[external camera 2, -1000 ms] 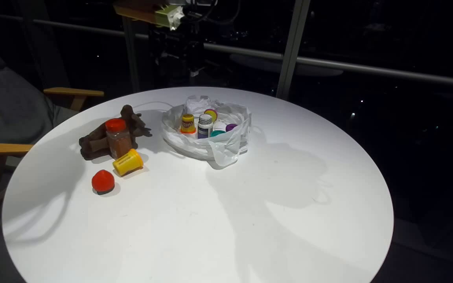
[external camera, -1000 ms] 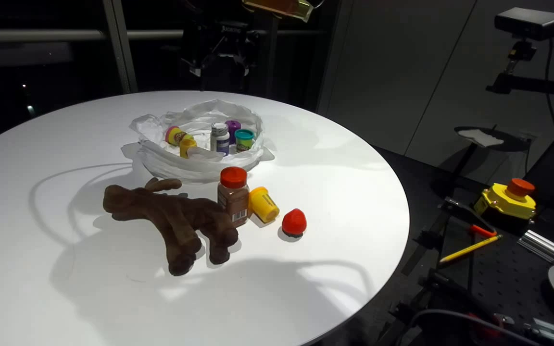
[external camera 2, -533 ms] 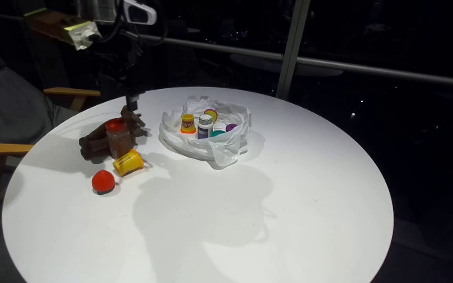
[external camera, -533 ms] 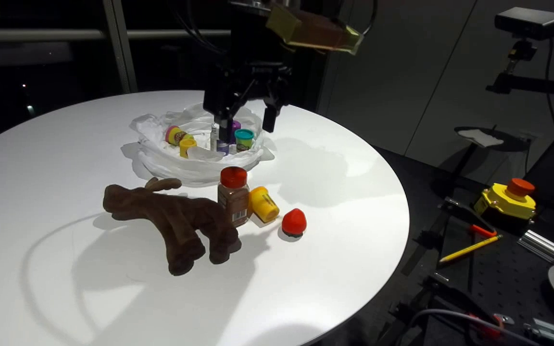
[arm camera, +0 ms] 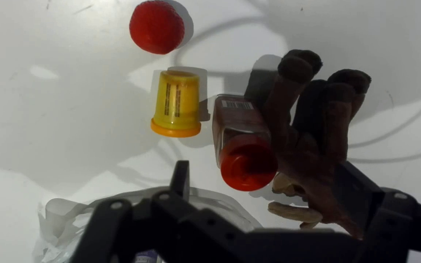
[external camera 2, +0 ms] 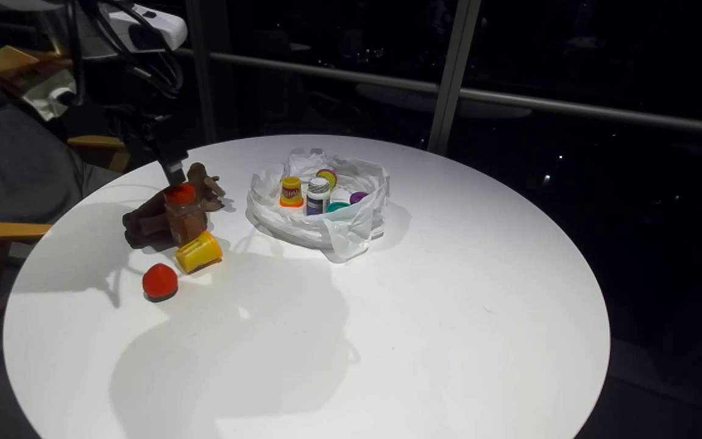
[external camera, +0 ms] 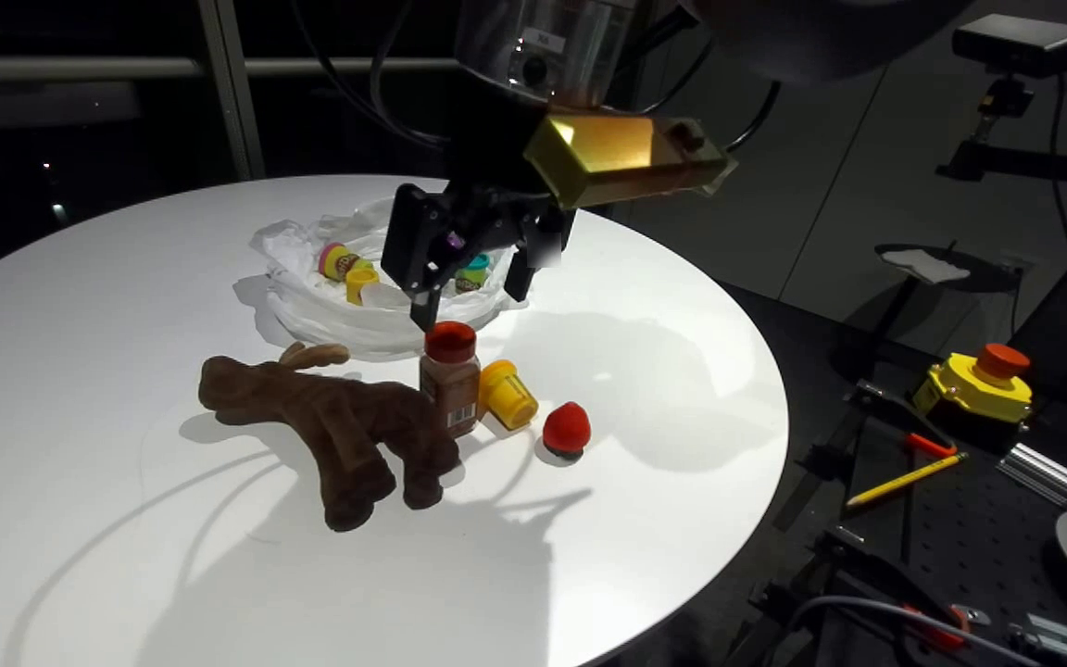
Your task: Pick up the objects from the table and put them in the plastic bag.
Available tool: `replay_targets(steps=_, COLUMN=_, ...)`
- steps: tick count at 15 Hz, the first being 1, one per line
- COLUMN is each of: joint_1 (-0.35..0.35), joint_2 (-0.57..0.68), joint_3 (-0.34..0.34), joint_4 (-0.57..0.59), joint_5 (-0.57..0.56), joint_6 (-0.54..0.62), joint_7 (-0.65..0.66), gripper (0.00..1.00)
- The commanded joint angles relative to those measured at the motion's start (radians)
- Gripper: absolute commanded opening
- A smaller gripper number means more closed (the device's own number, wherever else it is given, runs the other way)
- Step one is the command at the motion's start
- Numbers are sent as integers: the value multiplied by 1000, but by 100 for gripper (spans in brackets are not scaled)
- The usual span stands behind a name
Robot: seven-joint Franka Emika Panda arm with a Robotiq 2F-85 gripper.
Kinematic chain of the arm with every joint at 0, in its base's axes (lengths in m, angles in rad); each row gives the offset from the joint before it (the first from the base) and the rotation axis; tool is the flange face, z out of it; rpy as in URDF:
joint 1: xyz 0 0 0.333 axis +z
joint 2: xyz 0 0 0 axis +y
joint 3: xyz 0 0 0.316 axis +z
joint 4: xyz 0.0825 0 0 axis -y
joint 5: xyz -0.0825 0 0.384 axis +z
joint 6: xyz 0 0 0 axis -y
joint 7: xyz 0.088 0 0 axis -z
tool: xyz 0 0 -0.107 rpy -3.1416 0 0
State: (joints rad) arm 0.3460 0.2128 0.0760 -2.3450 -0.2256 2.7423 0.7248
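Note:
My gripper (external camera: 471, 296) hangs open above the table, nothing between its fingers. In the wrist view the red-capped jar (arm camera: 249, 164) lies in the gap between the fingertips, lower down. Against the jar lies the brown plush toy (external camera: 339, 408), partly under one finger (arm camera: 356, 193) in the wrist view. On the jar's other side are a tipped yellow tub (external camera 2: 198, 252) and a red ball (external camera 2: 160, 281). The whitish plastic bag (external camera 2: 293, 228) sits spread out, holding a white bottle (external camera 2: 318, 194), a yellow tub (external camera 2: 291, 192), a teal-lidded tub (external camera: 472, 274) and other small tubs.
All this stands on a round white table (external camera 2: 448, 317). A chair (external camera 2: 3, 228) with wooden armrests is beside its edge. A dark cart (external camera: 950, 519) with a yellow stop-button box (external camera: 973, 389) stands near the rim in an exterior view.
The arm has swung from beyond the bag and come down over the red-capped jar and the plush toy, jaws open throughout. Objects and bag have not visibly moved.

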Motion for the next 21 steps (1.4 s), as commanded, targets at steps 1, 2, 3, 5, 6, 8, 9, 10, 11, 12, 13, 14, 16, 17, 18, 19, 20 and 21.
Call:
replay_targets(steps=1, joint_1=43, joint_2=23, joint_3=-52, joint_4=16, joint_5=-142, joint_6=17, joint_7=140, gripper=100)
replay_targets(steps=2, joint_1=45, joint_2=36, joint_3=-57, joint_4=24, joint_5=-167, joint_6=15, joint_7=161, gripper=100)
replay_targets(steps=3, joint_1=43, joint_2=52, joint_3=-55, joint_4=34, joint_5=-175, joint_6=17, joint_7=168, gripper=100)
replay_targets(steps=5, joint_1=42, joint_2=80, joint_3=-52, joint_4=51, joint_5=-173, joint_6=23, joint_7=171, gripper=100)
replay_targets(steps=6, joint_1=41, joint_2=91, joint_3=-51, joint_4=59, joint_5=-165, joint_6=29, joint_7=165, gripper=100)
replay_targets(steps=8, joint_1=42, joint_2=116, joint_3=-52, joint_4=79, joint_5=-148, joint_6=37, joint_7=151, gripper=100)
replay_targets(steps=9, joint_1=44, joint_2=133, joint_3=-55, joint_4=92, joint_5=-144, joint_6=39, joint_7=147, gripper=100)
replay_targets(steps=10, joint_1=46, joint_2=144, joint_3=-58, joint_4=104, joint_5=-143, joint_6=39, joint_7=144, gripper=92)
replay_targets(steps=11, joint_1=48, joint_2=156, joint_3=-60, joint_4=117, joint_5=-141, joint_6=36, joint_7=141, gripper=74)
replay_targets(steps=12, joint_1=50, joint_2=169, joint_3=-62, joint_4=128, joint_5=-140, joint_6=33, joint_7=136, gripper=67)
replay_targets(steps=13, joint_1=45, joint_2=181, joint_3=-55, joint_4=139, joint_5=-123, joint_6=28, joint_7=122, gripper=56)
replay_targets(steps=14, joint_1=46, joint_2=188, joint_3=-56, joint_4=148, joint_5=-117, joint_6=24, joint_7=120, gripper=48)
replay_targets(steps=16, joint_1=33, joint_2=191, joint_3=-40, joint_4=154, joint_5=-83, joint_6=8, joint_7=93, gripper=31)
replay_targets(steps=17, joint_1=23, joint_2=180, joint_3=-29, joint_4=151, joint_5=-60, joint_6=-12, joint_7=71, gripper=23)
replay_targets(steps=18, joint_1=24, joint_2=164, joint_3=-30, joint_4=149, joint_5=-45, joint_6=-25, joint_7=62, gripper=20)
replay_targets(steps=19, joint_1=25, joint_2=142, joint_3=-35, joint_4=146, joint_5=-36, joint_6=-43, joint_7=51, gripper=23)
replay_targets(steps=20, joint_1=15, joint_2=123, joint_3=-26, joint_4=147, joint_5=-13, joint_6=-63, joint_7=25, gripper=23)
replay_targets(steps=21, joint_1=20, joint_2=99, joint_3=-42, joint_4=153, joint_5=-19, joint_6=-77, joint_7=27, gripper=23)
